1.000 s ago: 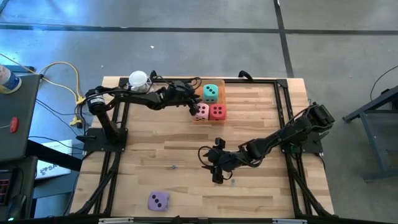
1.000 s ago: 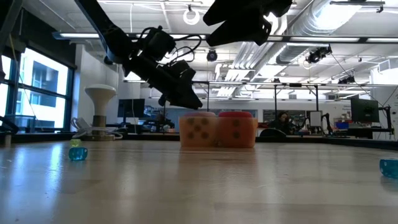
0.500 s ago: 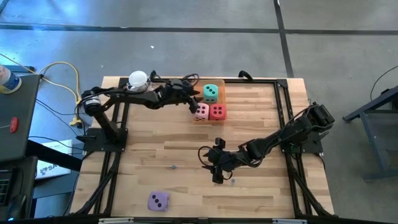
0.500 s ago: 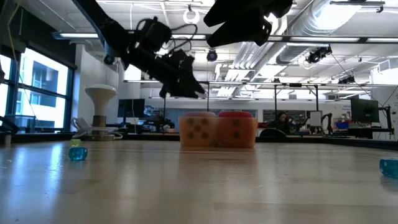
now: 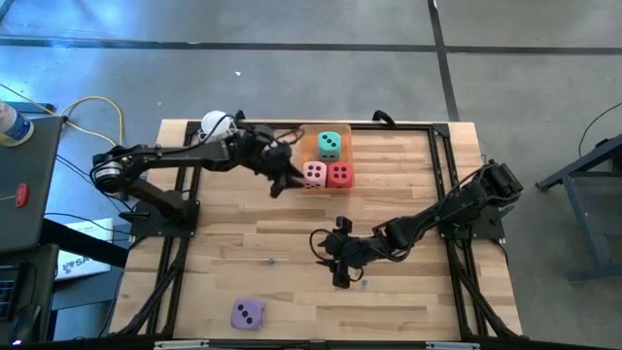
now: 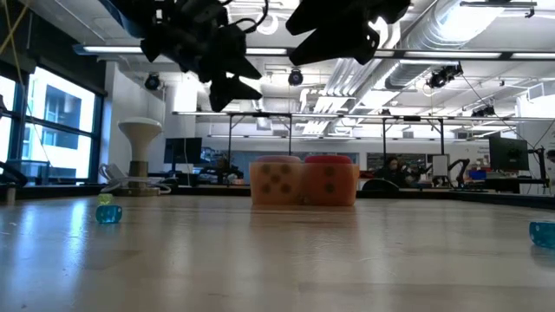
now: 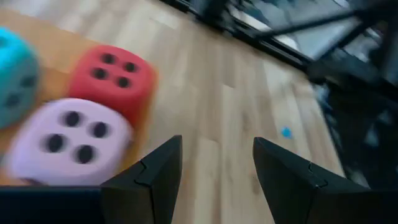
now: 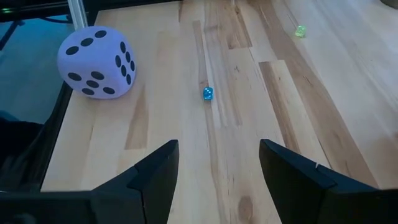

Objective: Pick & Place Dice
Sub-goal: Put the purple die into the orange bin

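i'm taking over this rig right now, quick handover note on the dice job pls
Left pincer: open and empty, raised above the table beside the pink die.
Right pincer: open and empty, hovering over mid-table, pointed toward the purple die.
Dice: pink sits against the red die, with the teal die just behind them, all on an orange patch at the far side of the table. Purple sits alone near the front edge.
Done: three dice look grouped on the patch.
Left: probably purple, if it is meant to join them; the right pincer seems better placed.
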Action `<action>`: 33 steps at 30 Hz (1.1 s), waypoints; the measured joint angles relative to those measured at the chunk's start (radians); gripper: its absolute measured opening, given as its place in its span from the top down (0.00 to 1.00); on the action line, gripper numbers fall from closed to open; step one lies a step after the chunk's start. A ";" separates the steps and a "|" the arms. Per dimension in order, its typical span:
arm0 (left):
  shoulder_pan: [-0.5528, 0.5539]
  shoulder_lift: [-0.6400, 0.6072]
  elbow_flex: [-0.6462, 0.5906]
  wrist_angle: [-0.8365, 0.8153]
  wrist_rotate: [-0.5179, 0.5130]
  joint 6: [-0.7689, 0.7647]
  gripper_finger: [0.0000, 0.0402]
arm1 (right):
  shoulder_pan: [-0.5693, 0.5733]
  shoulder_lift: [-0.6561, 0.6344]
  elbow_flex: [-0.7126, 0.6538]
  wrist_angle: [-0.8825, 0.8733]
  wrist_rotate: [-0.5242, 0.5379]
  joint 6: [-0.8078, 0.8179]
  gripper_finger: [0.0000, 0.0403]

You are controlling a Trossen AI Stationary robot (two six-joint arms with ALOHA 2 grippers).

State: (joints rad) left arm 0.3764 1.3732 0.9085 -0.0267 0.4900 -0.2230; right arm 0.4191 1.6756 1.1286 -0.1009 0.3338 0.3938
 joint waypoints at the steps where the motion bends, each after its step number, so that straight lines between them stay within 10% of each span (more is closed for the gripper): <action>1: -0.011 0.000 0.000 -0.007 0.018 0.015 0.52 | 0.000 0.000 0.000 0.000 0.000 0.000 0.47; 15: -0.195 0.011 -0.001 0.108 0.004 0.261 0.49 | 0.000 0.000 0.000 0.008 0.004 -0.002 0.47; 28: -0.341 0.011 -0.001 0.110 -0.279 0.303 0.04 | 0.000 0.000 0.000 0.007 0.004 -0.005 0.47; 33: -0.394 0.011 -0.001 0.111 -0.391 0.352 0.01 | 0.000 0.000 0.000 0.007 0.004 -0.005 0.47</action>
State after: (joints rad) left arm -0.0173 1.3846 0.9077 0.0841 0.0991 0.1287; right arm 0.4187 1.6756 1.1286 -0.0937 0.3374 0.3885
